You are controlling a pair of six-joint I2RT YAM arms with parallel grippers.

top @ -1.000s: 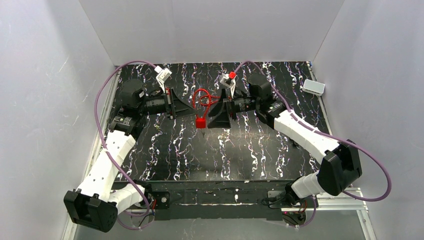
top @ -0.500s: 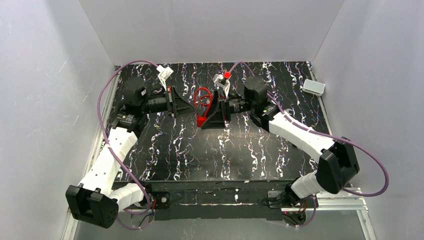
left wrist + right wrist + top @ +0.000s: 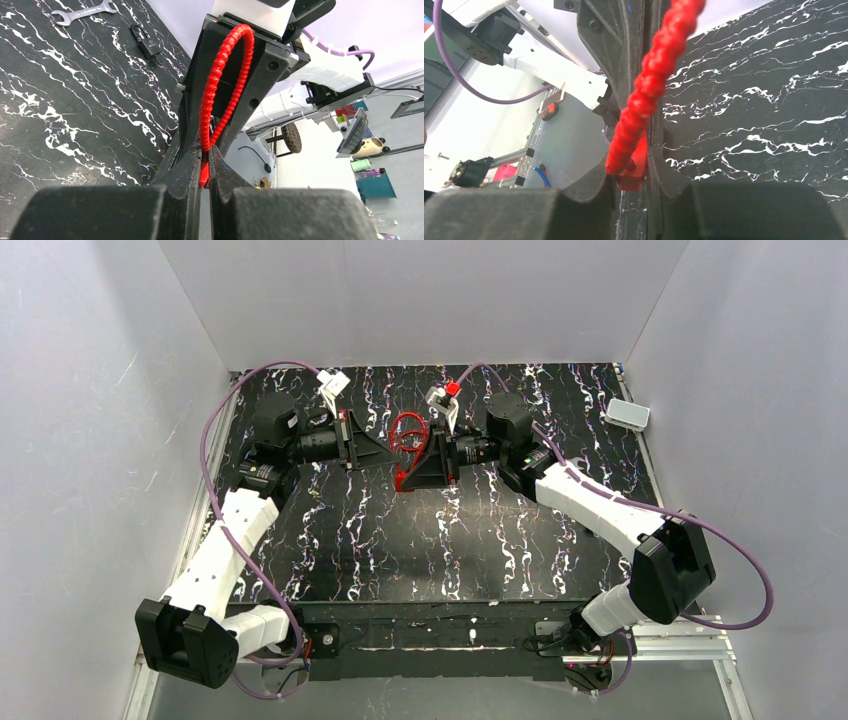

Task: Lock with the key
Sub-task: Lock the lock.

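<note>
Both pincers meet on the red lock, above the middle of the desk.

Left pincer (image 3: 388, 458) and right pincer (image 3: 416, 466) point tip to tip, nearly touching. Left wrist view: the left pincer is clenched on the lower end of the red coiled cable (image 3: 224, 85), and the loop rises in front of the right pincer's body. Right wrist view: the right pincer is clenched on the red padlock (image 3: 634, 172), with the coil running up past its fingers (image 3: 596, 187). From above, the padlock sits under the tips, clear of the desk (image 3: 400, 550). A black padlock (image 3: 146, 45) and a wrench (image 3: 85, 12) lie close together on the desk. A small grey box (image 3: 628, 413) sits at the right edge, near the far right corner.
</note>
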